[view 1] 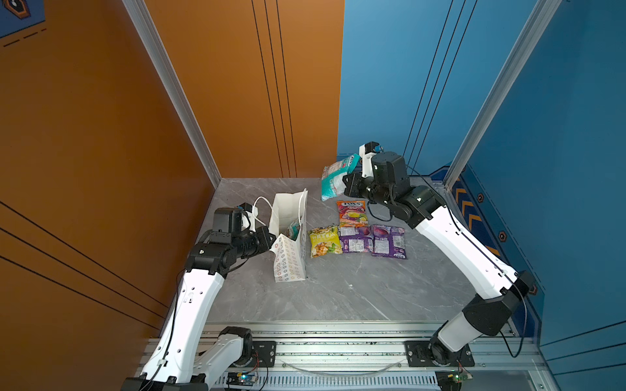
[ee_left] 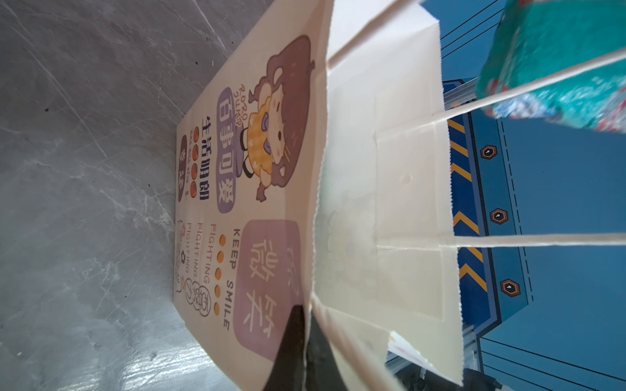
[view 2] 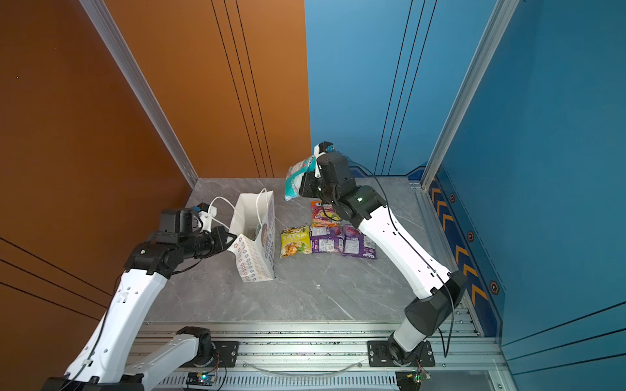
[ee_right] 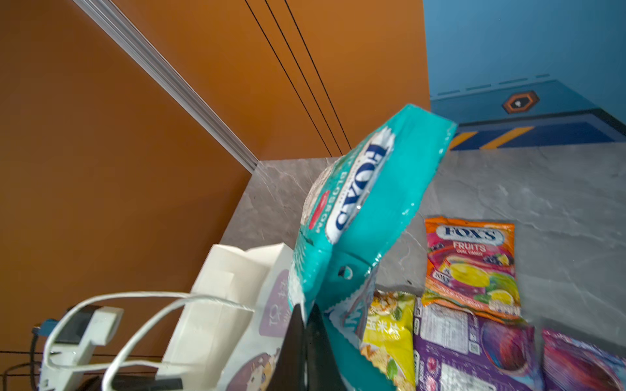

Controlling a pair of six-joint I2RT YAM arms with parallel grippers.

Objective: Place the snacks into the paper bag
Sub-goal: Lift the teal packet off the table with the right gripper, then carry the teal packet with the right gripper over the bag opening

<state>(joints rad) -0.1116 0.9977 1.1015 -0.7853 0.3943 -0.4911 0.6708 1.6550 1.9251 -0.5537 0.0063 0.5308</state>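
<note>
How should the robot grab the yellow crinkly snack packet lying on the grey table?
The yellow crinkly snack packet lies flat on the grey table, so come straight down from above. Probably pinch its near crimped edge: that side faces bare table, while the purple packet touches its right side and the white paper bag stands close on its left.

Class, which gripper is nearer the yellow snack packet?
Left. The left gripper pinches the paper bag rim beside the yellow packet; the right gripper holds a teal packet higher up.

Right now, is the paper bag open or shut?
Open: the paper bag stands upright, mouth spread, left gripper pinching its rim.
</note>
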